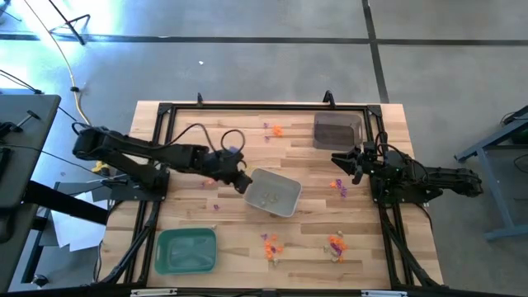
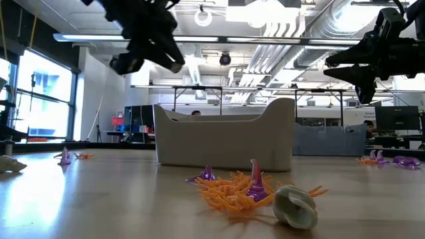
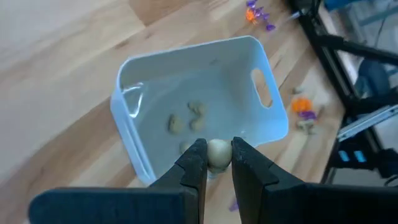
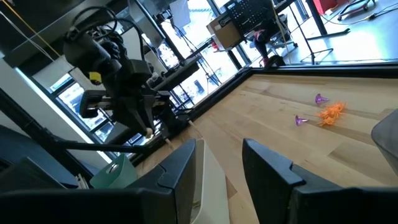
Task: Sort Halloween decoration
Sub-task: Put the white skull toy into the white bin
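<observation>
My left gripper [image 3: 217, 155] is shut on a small pale whitish-beige trinket [image 3: 217, 152] and hangs above the left rim of a pale grey tray [image 1: 285, 202] in the middle of the table. Several pale trinkets [image 3: 186, 119] lie on the tray's floor. Orange and purple trinkets lie loose on the wood: one group [image 1: 270, 245] near the front, one [image 1: 275, 129] at the back, one [image 1: 338, 186] at the right. My right gripper [image 1: 342, 162] waits open at the table's right, nothing between its fingers [image 4: 180, 168]. My left gripper pinches the round pale trinket [image 3: 218, 149] between its two fingers. The fingers slant downward from the table's left side. The trinket is lifted clear of the table, over the tray's left rim [image 3: 127, 134].
A dark tray [image 1: 337, 130] stands at the back right, a green tray [image 1: 187, 250] at the front left. In the low view an orange spidery trinket [image 2: 229, 190], purple pieces [image 2: 255, 186] and a pale trinket [image 2: 295, 206] lie before the pale tray [image 2: 226, 139]. A black frame [image 1: 247, 106] edges the table.
</observation>
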Controlling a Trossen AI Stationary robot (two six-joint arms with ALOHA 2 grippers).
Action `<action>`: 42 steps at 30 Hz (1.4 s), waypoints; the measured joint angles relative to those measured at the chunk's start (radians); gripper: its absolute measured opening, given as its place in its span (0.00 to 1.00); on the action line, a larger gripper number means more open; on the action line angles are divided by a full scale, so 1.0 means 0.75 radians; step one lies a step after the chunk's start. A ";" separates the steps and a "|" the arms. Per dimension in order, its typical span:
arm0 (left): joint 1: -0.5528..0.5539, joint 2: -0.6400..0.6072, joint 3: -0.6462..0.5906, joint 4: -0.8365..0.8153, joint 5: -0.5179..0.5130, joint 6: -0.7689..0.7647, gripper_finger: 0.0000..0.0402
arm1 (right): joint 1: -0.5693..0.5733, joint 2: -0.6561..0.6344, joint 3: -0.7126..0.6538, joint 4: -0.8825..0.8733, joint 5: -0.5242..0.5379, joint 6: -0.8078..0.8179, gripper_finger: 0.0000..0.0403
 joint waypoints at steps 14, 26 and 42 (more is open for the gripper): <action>0.030 0.489 0.525 -0.321 0.074 0.404 0.10 | 0.000 0.009 0.000 0.000 0.000 0.000 0.31; 0.030 0.738 0.621 -0.326 0.150 0.507 0.10 | 0.000 0.014 0.000 0.000 0.000 0.000 0.31; 0.042 0.802 0.621 -0.303 0.147 0.543 0.13 | 0.000 0.016 0.000 0.000 0.000 0.000 0.31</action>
